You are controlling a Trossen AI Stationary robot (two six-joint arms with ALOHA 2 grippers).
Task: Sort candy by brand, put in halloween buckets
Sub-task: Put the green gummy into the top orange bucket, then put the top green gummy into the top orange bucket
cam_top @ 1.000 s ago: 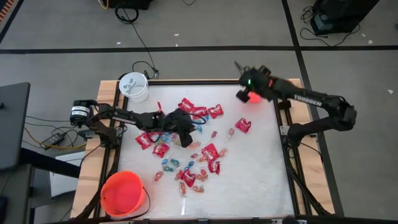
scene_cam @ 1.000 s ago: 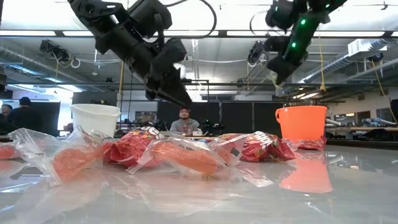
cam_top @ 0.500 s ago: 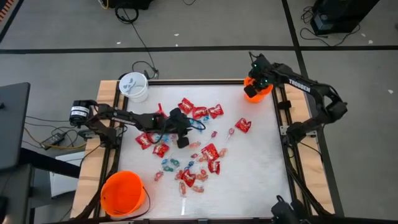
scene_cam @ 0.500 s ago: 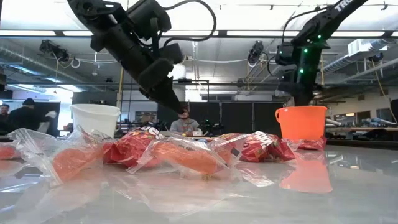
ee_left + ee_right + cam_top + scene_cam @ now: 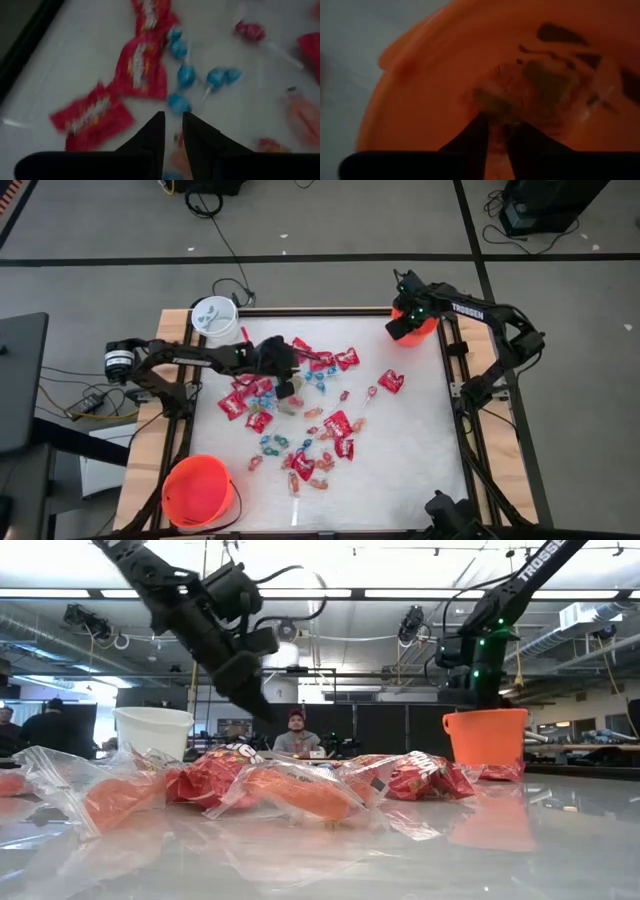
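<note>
the right gripper (image 5: 402, 326) hangs over the small orange bucket (image 5: 425, 330) at the far right corner of the desk (image 5: 420, 440), pointing down into it. its wrist view looks into the orange bowl of that bucket (image 5: 445, 85), where clear-wrapped sweets (image 5: 540, 90) lie on the bottom; the two dark fingers (image 5: 472, 137) stand only a narrow gap apart, and whether anything is pinched between them cannot be told.

the left gripper (image 5: 283, 389) is out over the left half of the desk, above the far part of the heap of red packets (image 5: 240, 402). its fingers (image 5: 152, 132) are nearly closed with a thin slit between them, and nothing shows in the slit. just past the tips lie small blue-wrapped pieces (image 5: 186, 76), one of them on a stick, with red packets (image 5: 142, 70) beside them and a pink lollipop (image 5: 250, 31) farther off.

the rest of the candy (image 5: 320, 450) is scattered across the middle of the desk, red packets toward the far side and smaller blue and pink pieces toward the near side. one red packet (image 5: 391, 382) lies apart toward the right edge. the white bucket (image 5: 215, 320) stands at the far left corner, the large orange bucket (image 5: 198, 492) at the near left corner.

in the low view a person (image 5: 292, 735) sits beyond the desk.
</note>
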